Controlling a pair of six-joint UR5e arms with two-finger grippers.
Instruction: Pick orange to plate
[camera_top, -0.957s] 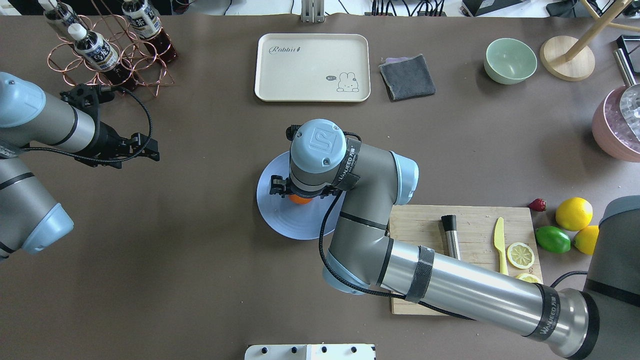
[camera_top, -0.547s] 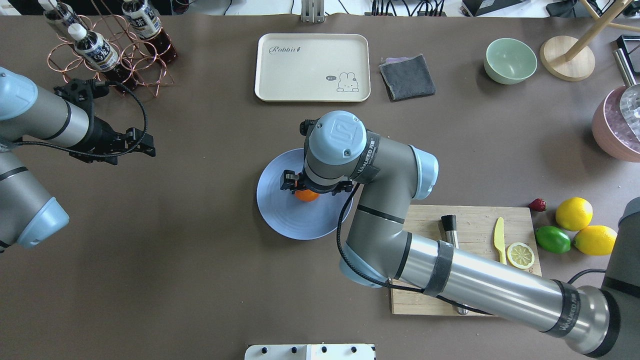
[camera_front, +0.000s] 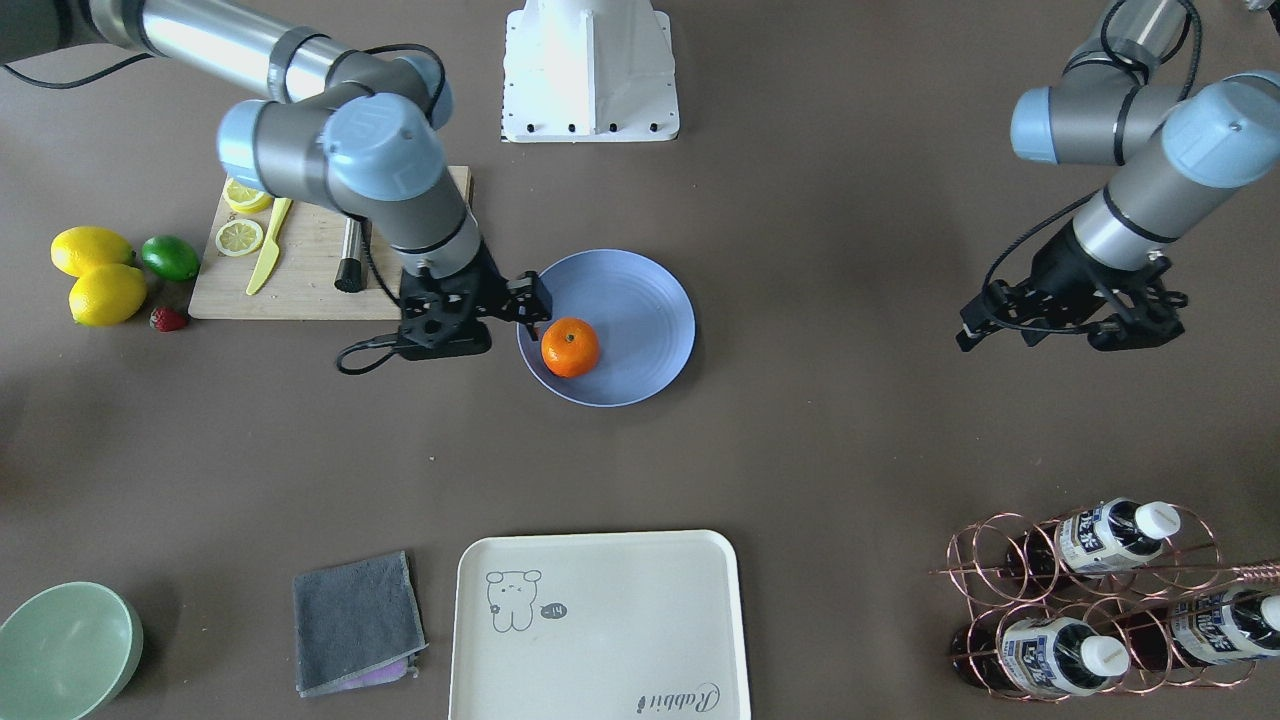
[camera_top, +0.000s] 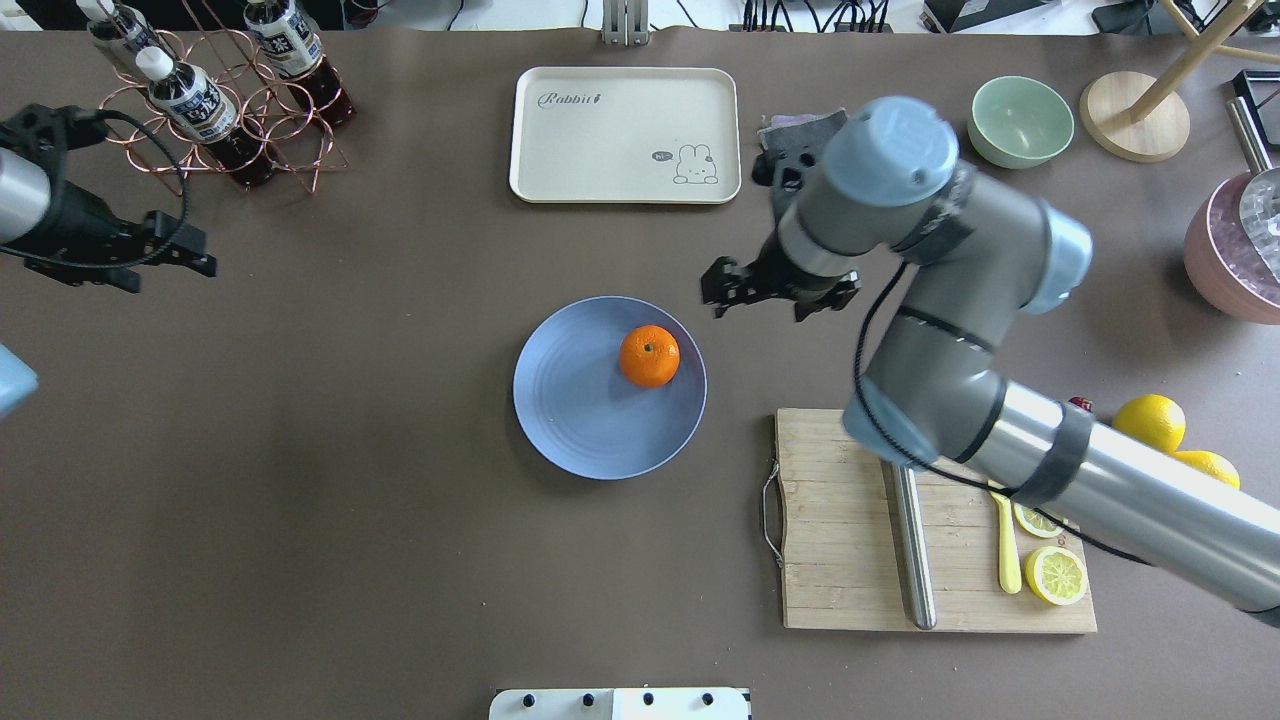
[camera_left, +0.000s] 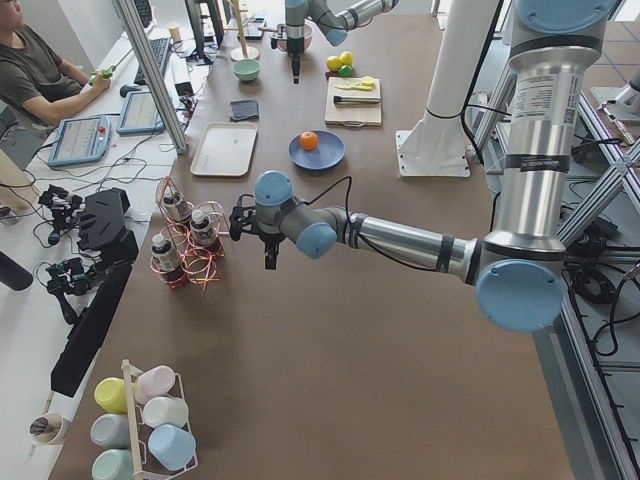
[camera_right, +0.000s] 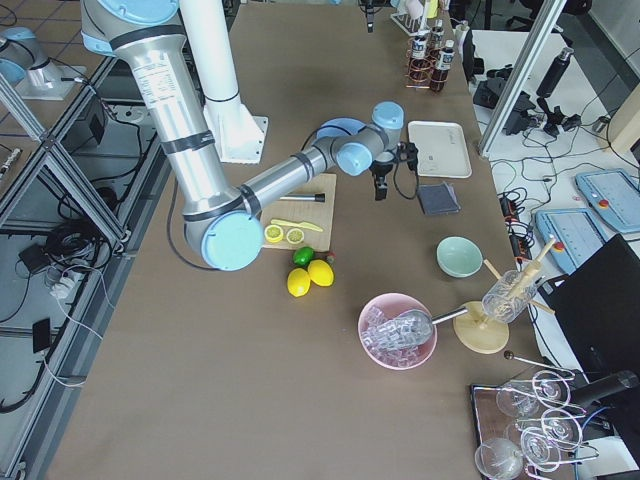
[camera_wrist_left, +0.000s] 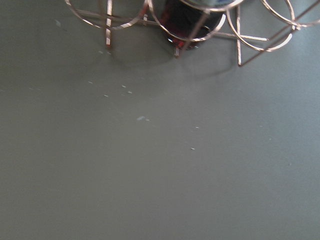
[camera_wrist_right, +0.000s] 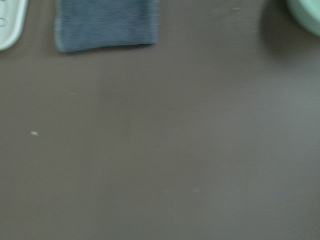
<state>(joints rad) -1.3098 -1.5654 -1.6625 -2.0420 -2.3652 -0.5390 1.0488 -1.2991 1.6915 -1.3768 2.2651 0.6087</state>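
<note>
The orange (camera_top: 649, 356) rests on the right part of the periwinkle-blue plate (camera_top: 580, 420), with nothing touching it; the front view shows the orange (camera_front: 570, 346) on the plate (camera_front: 640, 300) too. My right gripper (camera_top: 778, 290) is open and empty. In the overhead view it hovers to the right of and beyond the plate, apart from it. In the front view my right gripper (camera_front: 480, 315) stands just beside the plate's rim. My left gripper (camera_top: 190, 262) is far off at the table's left, near the bottle rack; it looks open and holds nothing.
A cream tray (camera_top: 625, 135) and a grey cloth (camera_top: 790, 125) lie at the back. A green bowl (camera_top: 1020, 120) stands back right. A cutting board (camera_top: 850, 520) with a knife and lemon slices lies right of the plate. A copper bottle rack (camera_top: 210, 100) stands back left.
My right gripper has let go of the orange, risen and swung right and back off the plate. The orange stays on the plate. My left arm has drawn back toward the left.
</note>
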